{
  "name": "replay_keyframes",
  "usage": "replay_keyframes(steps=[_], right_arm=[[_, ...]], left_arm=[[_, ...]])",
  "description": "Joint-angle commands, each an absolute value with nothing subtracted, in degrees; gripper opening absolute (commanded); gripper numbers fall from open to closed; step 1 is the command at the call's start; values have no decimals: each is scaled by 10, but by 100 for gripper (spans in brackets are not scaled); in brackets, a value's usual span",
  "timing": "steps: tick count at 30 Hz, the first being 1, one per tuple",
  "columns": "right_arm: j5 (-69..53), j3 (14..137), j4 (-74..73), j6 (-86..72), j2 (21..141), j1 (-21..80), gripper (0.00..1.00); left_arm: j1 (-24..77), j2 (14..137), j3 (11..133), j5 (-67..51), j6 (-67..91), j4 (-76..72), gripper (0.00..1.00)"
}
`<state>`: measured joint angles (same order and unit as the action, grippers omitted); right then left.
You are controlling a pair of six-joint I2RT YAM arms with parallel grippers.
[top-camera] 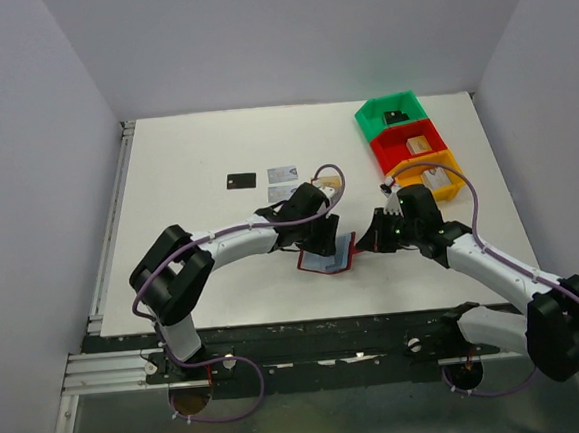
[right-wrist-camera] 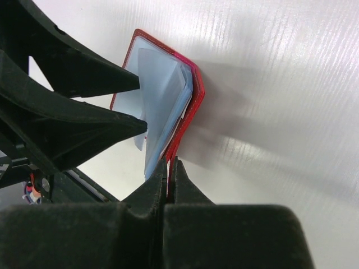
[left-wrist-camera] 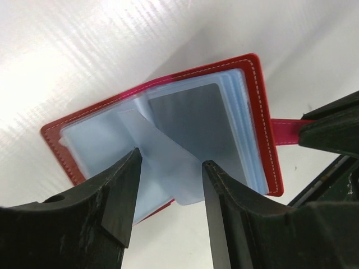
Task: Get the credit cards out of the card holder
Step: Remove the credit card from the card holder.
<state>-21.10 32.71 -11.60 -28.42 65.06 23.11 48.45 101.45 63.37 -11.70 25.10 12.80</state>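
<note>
- Wallet position first: the small dark red leather-like bifold card holder [top-camera: 328, 256] lies open on the white table [top-camera: 195, 164] between my two arms, with its light blue clear plastic sleeves [left-wrist-camera: 95, 140] fanned upward.
- My right gripper [right-wrist-camera: 168, 166] is pinched tight on the card holder's red snap tab [left-wrist-camera: 286, 131]. If that thin tab slides out, I expect the holder to drag along with any pull.
- My left gripper [left-wrist-camera: 172, 162] has its fingers apart, straddling one loose sleeve. Closing here could catch only floppy plastic and no card.
- A thin silver-grey rectangular credit card [left-wrist-camera: 188, 129] sits in the sleeve just behind. I judge it could jam in the pocket if it is tugged at an angle.
- A black card [top-camera: 241, 180] and silver cards [top-camera: 283, 173] lie on the table beyond the left arm. A released card could land on top of them.
</note>
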Motion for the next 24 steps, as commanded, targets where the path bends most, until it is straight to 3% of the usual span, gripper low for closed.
replay_keyframes(steps=[1,9,24], right_arm=[[-218,318,-112,-274,638,228,0],[-219,320,-111,-273,635,228,0],[-217,325,-116,-276,632,228,0]], left_arm=[[483,959,607,-47,265,124,61],[485,922,598,-88,255,77,68],[497,992,635,-154,228,92,66]])
